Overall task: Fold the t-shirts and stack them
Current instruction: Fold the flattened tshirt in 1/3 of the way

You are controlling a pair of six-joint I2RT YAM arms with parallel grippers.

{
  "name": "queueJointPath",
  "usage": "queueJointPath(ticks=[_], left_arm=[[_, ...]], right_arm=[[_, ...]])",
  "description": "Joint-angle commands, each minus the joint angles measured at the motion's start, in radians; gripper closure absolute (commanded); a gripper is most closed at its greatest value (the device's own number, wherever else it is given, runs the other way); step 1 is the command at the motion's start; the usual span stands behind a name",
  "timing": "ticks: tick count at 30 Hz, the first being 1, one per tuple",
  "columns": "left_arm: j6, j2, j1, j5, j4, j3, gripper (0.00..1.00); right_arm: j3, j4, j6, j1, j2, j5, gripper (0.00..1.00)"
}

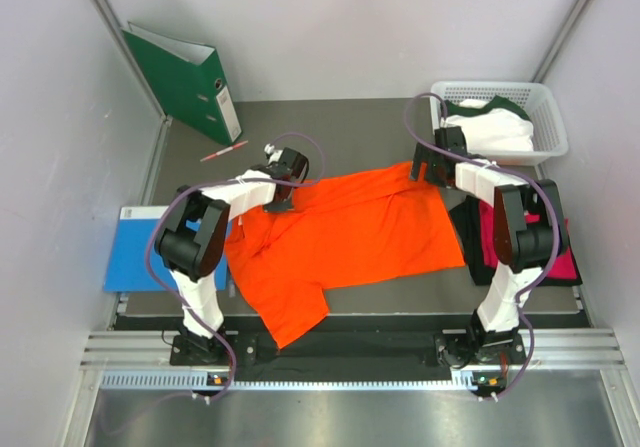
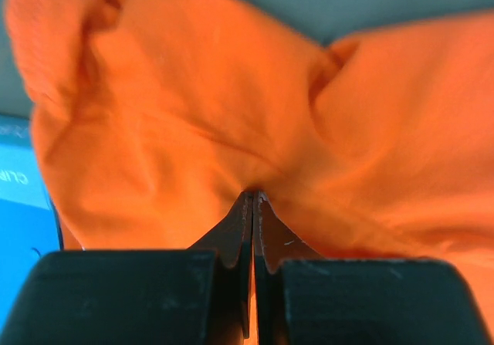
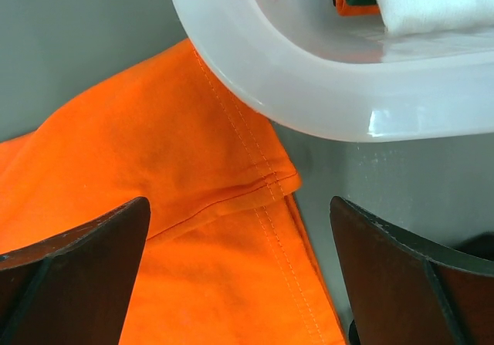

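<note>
Grey tabletop (image 1: 380,117) between white walls: a blue folder (image 1: 135,249) lies at the left edge and a green ring binder (image 1: 185,79) leans in the far left corner. The left arm (image 1: 245,189) has its jaws pressed together just over the orange t-shirt (image 1: 350,232) near its far left end, no cloth between the tips. The shirt lies spread and rumpled across the middle of the tabletop, one sleeve trailing toward the near edge. Over its far right corner the right arm (image 1: 480,179) hangs with jaws wide apart, the stitched hem between them and nothing gripped. Just beyond, in the far right corner, a white basket (image 1: 548,117) holds the white t-shirt (image 1: 495,129) with green trim. A magenta t-shirt (image 1: 568,264) and a black t-shirt (image 1: 468,219) lie heaped at the right edge under that arm. Folding of the orange shirt looks barely begun. Next, the right jaws likely need to drop and close on that hem corner, and the left ones on the far left end, so both arms can lift and fold together.
</note>
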Motion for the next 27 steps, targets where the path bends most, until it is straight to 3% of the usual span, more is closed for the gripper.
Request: queueJointPath(ticks=[1, 18, 22, 27], left_arm=[[-0.018, -0.08, -0.016, 0.022, 0.031, -0.062, 1.0], [-0.107, -0.223, -0.248, 0.045, -0.016, -0.163, 1.0], [-0.113, -0.26, -0.245, -0.116, -0.064, -0.152, 1.0], [-0.071, -0.26, -0.109, -0.123, -0.078, -0.096, 1.0]], right_arm=[[0.002, 0.032, 0.011, 0.006, -0.022, 0.002, 0.0], [-0.005, 0.04, 0.017, 0.006, -0.022, 0.005, 0.0], [-0.008, 0.046, 0.014, 0.005, -0.033, 0.01, 0.0], [-0.018, 0.069, 0.004, 0.006, -0.065, -0.007, 0.0]])
